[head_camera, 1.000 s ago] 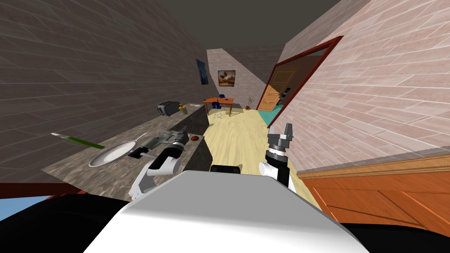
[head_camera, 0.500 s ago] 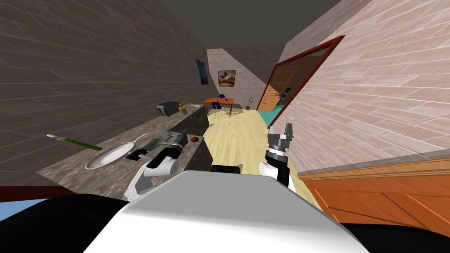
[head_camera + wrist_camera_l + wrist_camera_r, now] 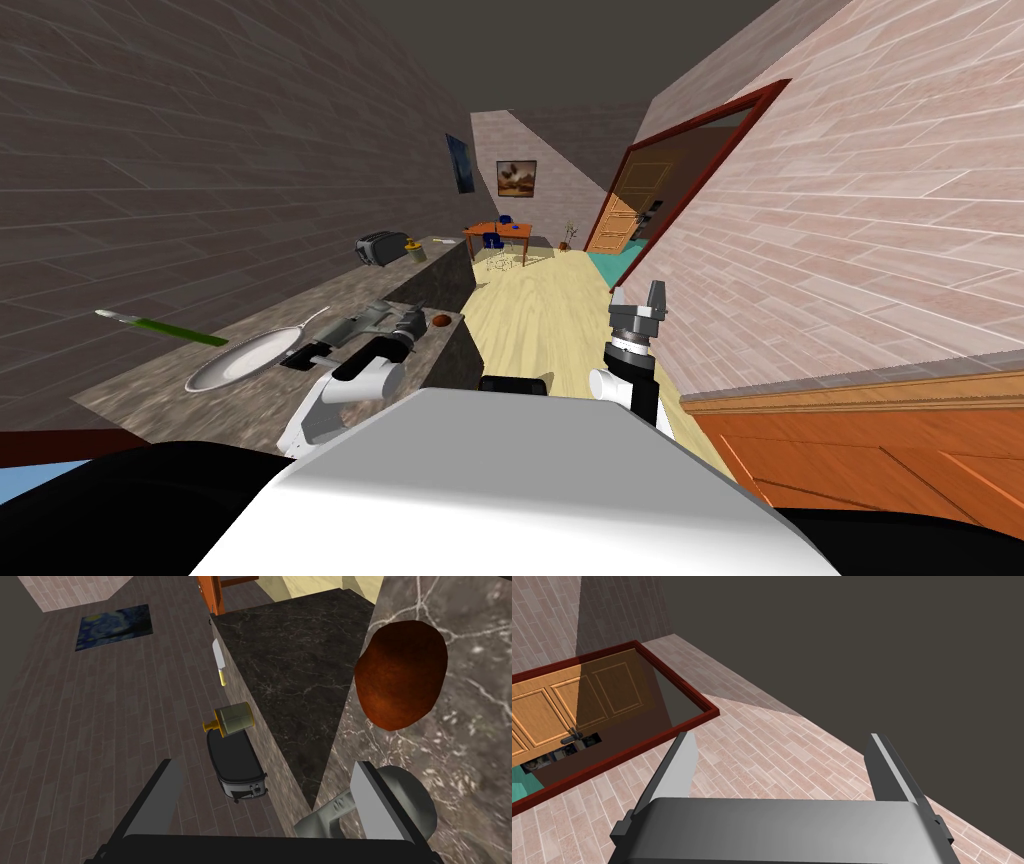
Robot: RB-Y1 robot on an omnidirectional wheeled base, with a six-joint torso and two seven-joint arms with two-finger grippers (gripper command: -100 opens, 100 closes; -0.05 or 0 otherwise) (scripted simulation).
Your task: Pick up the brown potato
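On the marbled desk (image 3: 160, 395), near its floor-side corner, sits the brown potato (image 3: 400, 673). Over the last second I've crept forward (pan (image 3: 240, 360) and knife (image 3: 160, 328) slid leftward in head view), so reach is shortening. Left tool (image 3: 267, 765) spread, empty. Wrist view adds: potato lies past one finger, outside the gap, so re-aim needed. Right tool (image 3: 640, 295) raised, released

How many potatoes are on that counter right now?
1. The brown potato lies on the marbled counter near its edge, just beyond the open left gripper, apart from it. My left forearm covers part of the counter, so another could be hidden.
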